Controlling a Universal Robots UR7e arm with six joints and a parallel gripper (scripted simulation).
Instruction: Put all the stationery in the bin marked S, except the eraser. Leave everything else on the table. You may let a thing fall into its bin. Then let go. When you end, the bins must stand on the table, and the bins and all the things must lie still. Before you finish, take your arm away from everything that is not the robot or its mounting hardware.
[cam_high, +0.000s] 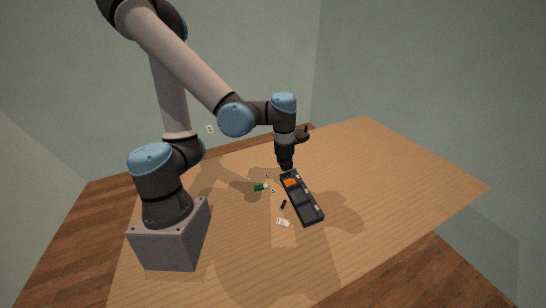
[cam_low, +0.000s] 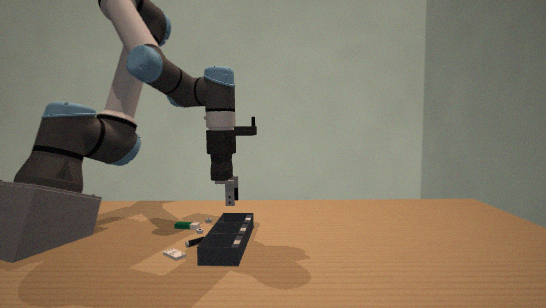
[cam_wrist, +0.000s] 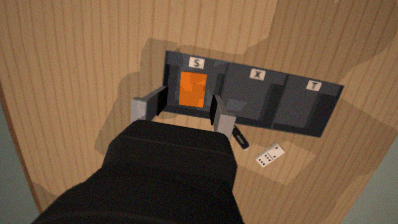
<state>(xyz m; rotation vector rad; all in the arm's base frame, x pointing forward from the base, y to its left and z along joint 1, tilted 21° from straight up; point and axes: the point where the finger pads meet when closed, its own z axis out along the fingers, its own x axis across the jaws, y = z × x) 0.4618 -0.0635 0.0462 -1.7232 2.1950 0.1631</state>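
Pale green walls close in a wooden counter (cam_high: 400, 170), and the hand (cam_wrist: 182, 111) hangs over it with its fingers spread wide and nothing between them.

Directly below the hand sits the dark three-part bin (cam_wrist: 320, 131), lettered S, X and T. The S compartment (cam_wrist: 197, 63) is the one straight under the fingers, and a flat orange block (cam_wrist: 193, 89) lies on its floor, apart from both fingertips. The X and T compartments, off to one side of the hand, look bare.

Outside the bin, just beside the hand, a small dark stick-like piece (cam_wrist: 240, 138) rests on the wood; I'd guess a USB stick, light, rigid and smooth, best pinched across its middle so it doesn't swing. A white domino (cam_wrist: 270, 155) lies just beyond it. Farther from the hand are a green-and-white piece (cam_high: 259, 187), possibly the eraser, and two tiny grey bits (cam_high: 273, 190) that I can't identify.
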